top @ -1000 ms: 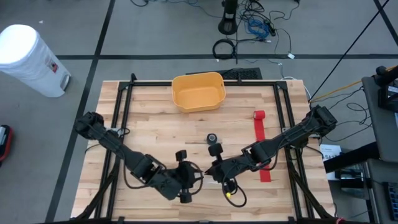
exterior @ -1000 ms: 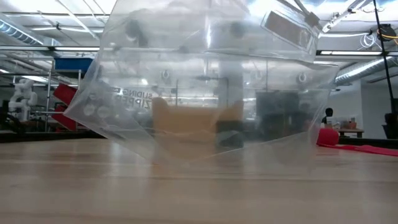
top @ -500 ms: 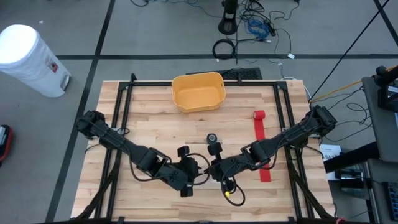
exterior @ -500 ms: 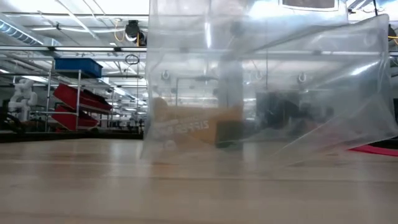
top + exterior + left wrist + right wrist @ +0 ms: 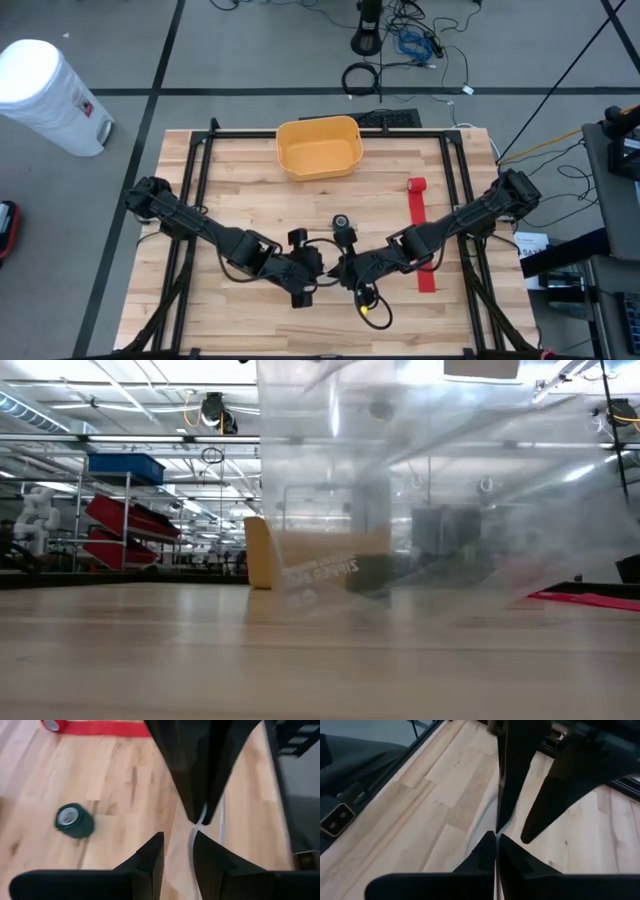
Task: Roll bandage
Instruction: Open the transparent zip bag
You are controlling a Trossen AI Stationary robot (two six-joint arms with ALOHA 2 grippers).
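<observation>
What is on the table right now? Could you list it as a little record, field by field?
surface: wooden table
clear plastic bag: pinched by the right gripper, low view
left gripper: near front middle, around the bag's edge
right gripper: facing it, shut on the bag's edge
red bandage: partly unrolled strip, right side
dark green roll: centre
yellow bin: back, untouched
</observation>
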